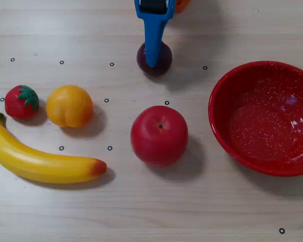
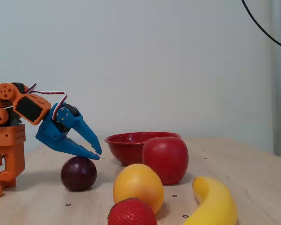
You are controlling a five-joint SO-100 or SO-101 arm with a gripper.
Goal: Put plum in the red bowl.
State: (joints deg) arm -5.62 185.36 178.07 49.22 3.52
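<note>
The plum is a small dark maroon ball at the top middle of the table in the overhead view, and it sits at the left in the fixed view. My blue gripper hangs right over it, and in the fixed view its tips sit just above the plum's top right. The jaws are drawn together at the tips and hold nothing. The red bowl with white speckles stands empty at the right, and in the fixed view it is behind the apple.
A large red apple lies between the plum and the table's front. An orange fruit, a strawberry and a banana lie at the left. The orange arm base stands beside the plum.
</note>
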